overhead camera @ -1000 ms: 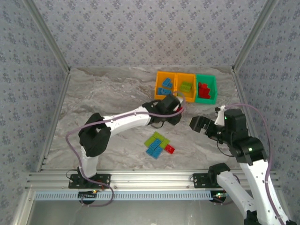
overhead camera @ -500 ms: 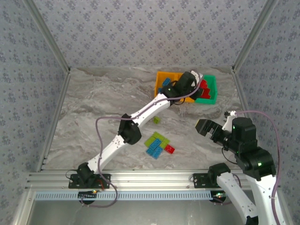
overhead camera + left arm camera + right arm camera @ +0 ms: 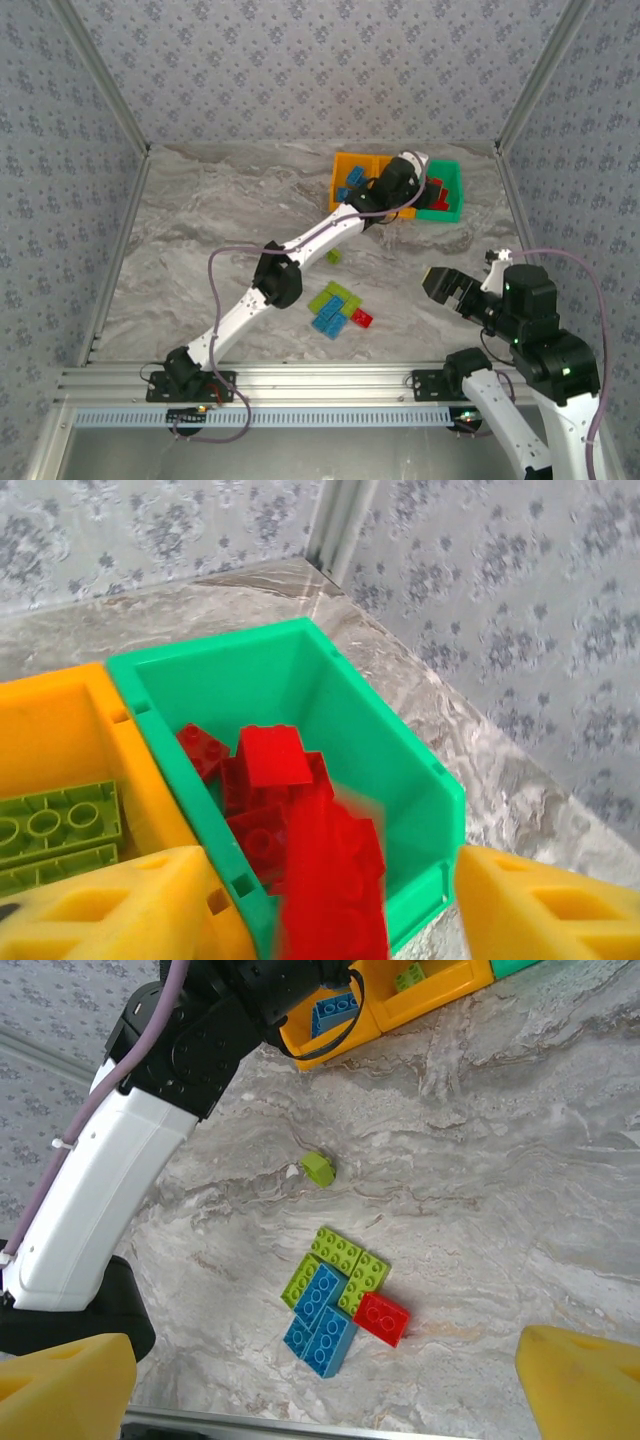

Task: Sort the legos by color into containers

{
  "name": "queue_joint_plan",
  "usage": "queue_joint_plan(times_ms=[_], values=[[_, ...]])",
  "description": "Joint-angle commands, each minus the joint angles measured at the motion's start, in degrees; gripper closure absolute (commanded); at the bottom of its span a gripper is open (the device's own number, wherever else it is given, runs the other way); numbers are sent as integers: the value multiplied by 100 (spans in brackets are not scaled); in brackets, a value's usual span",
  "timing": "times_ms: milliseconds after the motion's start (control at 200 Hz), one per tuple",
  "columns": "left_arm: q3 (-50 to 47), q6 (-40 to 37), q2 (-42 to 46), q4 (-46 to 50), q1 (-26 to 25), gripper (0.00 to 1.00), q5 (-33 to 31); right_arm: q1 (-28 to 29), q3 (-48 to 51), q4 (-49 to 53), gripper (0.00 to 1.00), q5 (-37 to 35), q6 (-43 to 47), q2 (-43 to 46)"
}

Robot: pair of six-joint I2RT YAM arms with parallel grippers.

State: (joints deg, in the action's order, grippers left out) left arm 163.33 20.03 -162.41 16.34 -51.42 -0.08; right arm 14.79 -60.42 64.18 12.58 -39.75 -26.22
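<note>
My left gripper [image 3: 414, 172] hangs open over the green bin [image 3: 447, 212], its yellow fingers [image 3: 110, 910] wide apart. A blurred red brick [image 3: 335, 880] is loose between them, above the red bricks [image 3: 272, 755] lying in that bin [image 3: 400, 740]. The middle orange bin [image 3: 60, 730] holds lime bricks [image 3: 55, 825], and the left orange bin [image 3: 343, 167] holds blue ones. A cluster of lime, blue and red bricks [image 3: 340, 1295] lies mid-table, with one small lime brick [image 3: 318, 1168] apart from it. My right gripper [image 3: 447, 288] is open at the near right, holding nothing.
The left arm [image 3: 275, 280] stretches diagonally across the table, passing just left of the brick cluster [image 3: 338, 308]. The three bins stand in a row against the back right, near the enclosure's metal post [image 3: 530, 90]. An aluminium rail [image 3: 300, 380] runs along the near edge.
The left arm has stretched from mid-table out to the bins, and a red brick now drops from its open fingers. The right arm has drawn back toward the near right.
</note>
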Motion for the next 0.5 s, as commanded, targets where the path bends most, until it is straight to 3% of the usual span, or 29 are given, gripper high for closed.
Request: queue_joint_plan(times_ms=[0, 205, 495], values=[[367, -46, 315, 30, 44, 25, -124, 38, 26, 84, 0, -75, -141, 38], [445, -43, 1172, 1509, 191, 23, -94, 36, 240, -44, 0, -107, -128, 38], [446, -1159, 2182, 2678, 227, 18, 207, 40, 541, -256, 0, -46, -66, 24]])
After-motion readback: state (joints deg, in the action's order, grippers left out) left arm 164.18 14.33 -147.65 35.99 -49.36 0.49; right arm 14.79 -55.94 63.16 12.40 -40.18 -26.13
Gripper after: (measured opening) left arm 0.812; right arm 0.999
